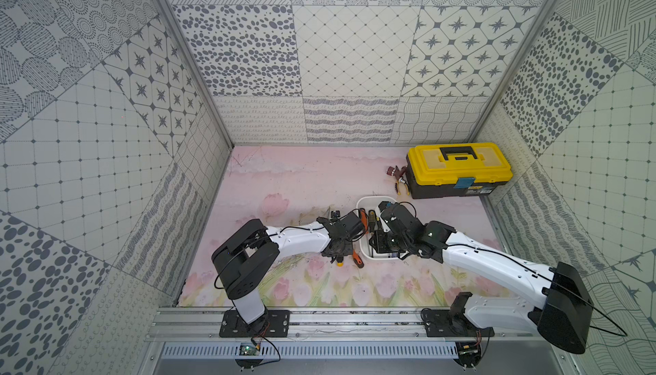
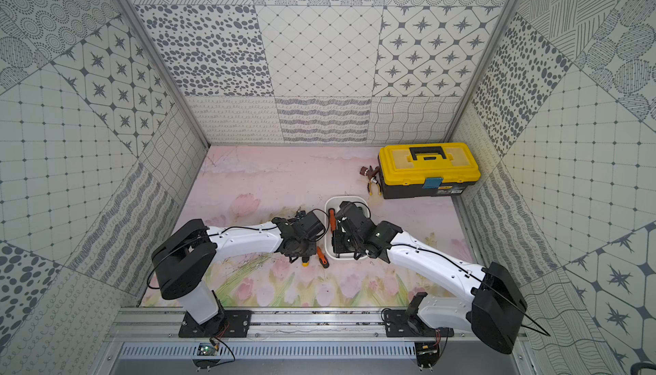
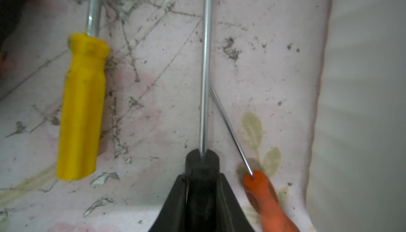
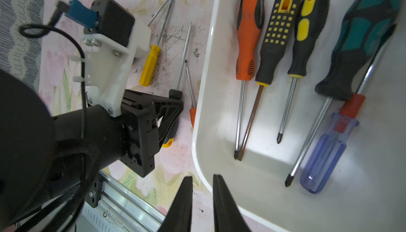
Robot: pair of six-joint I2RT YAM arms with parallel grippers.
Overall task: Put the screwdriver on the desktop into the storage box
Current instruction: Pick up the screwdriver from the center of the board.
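Black handle in the claw: the left gripper [image 3: 202,175] is clenched on the black-handled screwdriver [image 3: 204,83], just behind the collar. That's sensible, I'd say, since the fat handle gives purchase the thin steel never would. The shaft runs straight out ahead, tip pointing away from the robot's base and yellow butt end toward it, with the long axis roughly parallel to the long wall of the storage box [image 3: 362,110]. It's over the desktop [image 3: 164,110], just beside that box and not in it; lifted or resting is hard to say from here. Its shaft passes right beside the thin tip of the orange-handled screwdriver [image 3: 263,195], and a yellow-handled screwdriver [image 3: 81,110] lies on the other side. Over the box's near corner the right gripper [image 4: 202,189] hangs, jaws a sliver apart and empty, probably keeping clear.
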